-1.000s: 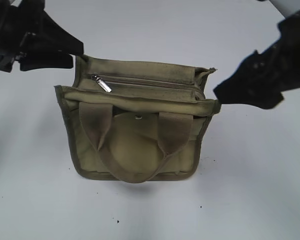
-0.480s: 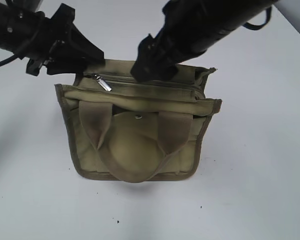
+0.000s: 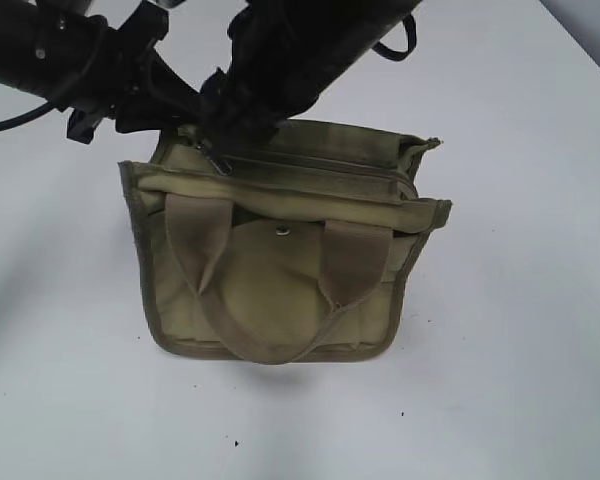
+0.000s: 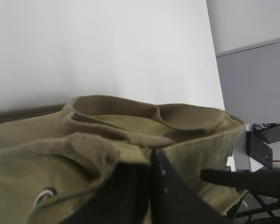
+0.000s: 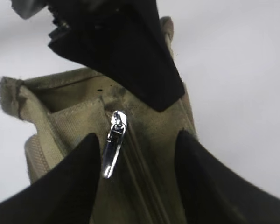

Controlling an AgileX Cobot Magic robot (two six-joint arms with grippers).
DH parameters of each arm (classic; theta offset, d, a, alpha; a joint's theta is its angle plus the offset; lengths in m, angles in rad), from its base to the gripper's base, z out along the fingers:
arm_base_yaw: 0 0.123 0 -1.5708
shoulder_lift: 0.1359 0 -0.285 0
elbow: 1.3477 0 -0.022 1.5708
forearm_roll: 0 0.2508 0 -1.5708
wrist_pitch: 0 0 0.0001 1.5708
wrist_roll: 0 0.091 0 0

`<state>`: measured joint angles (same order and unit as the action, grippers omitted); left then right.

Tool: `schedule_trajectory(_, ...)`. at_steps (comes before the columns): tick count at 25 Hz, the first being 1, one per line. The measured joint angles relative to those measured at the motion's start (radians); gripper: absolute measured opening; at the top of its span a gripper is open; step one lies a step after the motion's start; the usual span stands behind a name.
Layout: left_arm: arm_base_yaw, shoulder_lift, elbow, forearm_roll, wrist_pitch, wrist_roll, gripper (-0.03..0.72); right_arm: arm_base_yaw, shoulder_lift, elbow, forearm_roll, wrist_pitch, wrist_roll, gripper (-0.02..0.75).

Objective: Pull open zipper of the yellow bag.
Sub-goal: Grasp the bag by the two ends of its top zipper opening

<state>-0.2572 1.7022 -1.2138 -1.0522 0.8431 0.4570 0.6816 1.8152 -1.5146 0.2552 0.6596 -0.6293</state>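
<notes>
So the yellow bag sits upright mid-surface, zipper running along its top, fully closed as far as I can see. My left pincer is pinched shut on the bag's corner fabric at the pull end, which should anchor it. The right pincer hangs spread, one finger either side of the silver pull tab, nothing gripped yet. Plan: come down a touch, close square on the tab, then drag straight along the teeth, not upward.
</notes>
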Motion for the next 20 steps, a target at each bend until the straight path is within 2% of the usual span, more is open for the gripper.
schedule_trajectory(4, 0.000, 0.000, 0.000, -0.002, 0.000, 0.000, 0.031, 0.001, 0.013, -0.001, 0.004, 0.001, -0.010, 0.385)
schedule_trajectory(17, 0.000, 0.002, 0.000, -0.006, -0.002, 0.000, 0.029, 0.001, 0.056, -0.004, 0.037, 0.007, -0.018, 0.382)
schedule_trajectory(20, 0.000, 0.008, 0.000, -0.006, -0.004, 0.000, 0.029, 0.001, 0.074, -0.008, 0.018, 0.011, -0.019, 0.337)
